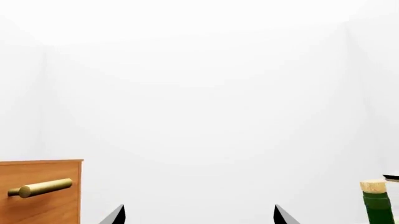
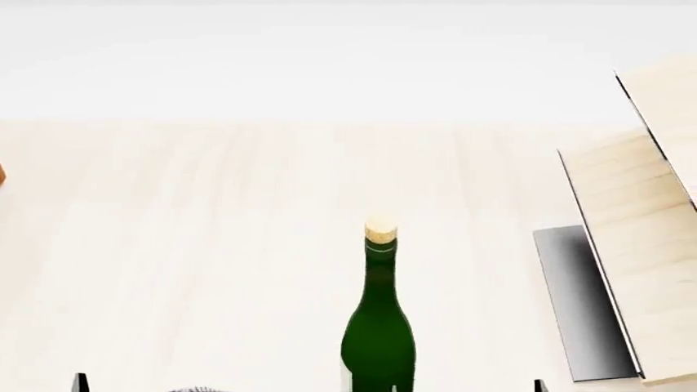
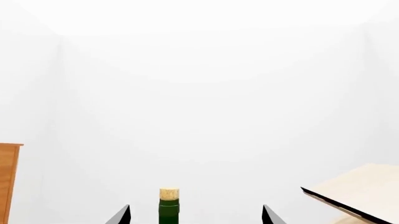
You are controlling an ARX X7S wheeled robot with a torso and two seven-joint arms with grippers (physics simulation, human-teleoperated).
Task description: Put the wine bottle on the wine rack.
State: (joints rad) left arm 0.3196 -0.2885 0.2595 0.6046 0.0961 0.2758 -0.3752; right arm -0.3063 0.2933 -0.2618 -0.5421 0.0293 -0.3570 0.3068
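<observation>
Spread right gripper (image 3: pixel 194 215) tips, nothing held, framing wine bottle (image 2: pixel 378 331) upright mid-table, left of wine rack (image 2: pixel 637 245). Left gripper (image 1: pixel 198 215) spread too, bottle off to its side. Best advance the right level, centre on the body below the neck, then close firmly.

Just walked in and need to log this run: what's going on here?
Nothing is being held yet. The wine bottle stands upright and corked on the pale wooden table, with the wine rack off to the robot's right. The right hand is open and lined up behind the bottle. The left hand is open too, with nothing between its fingers.
</observation>
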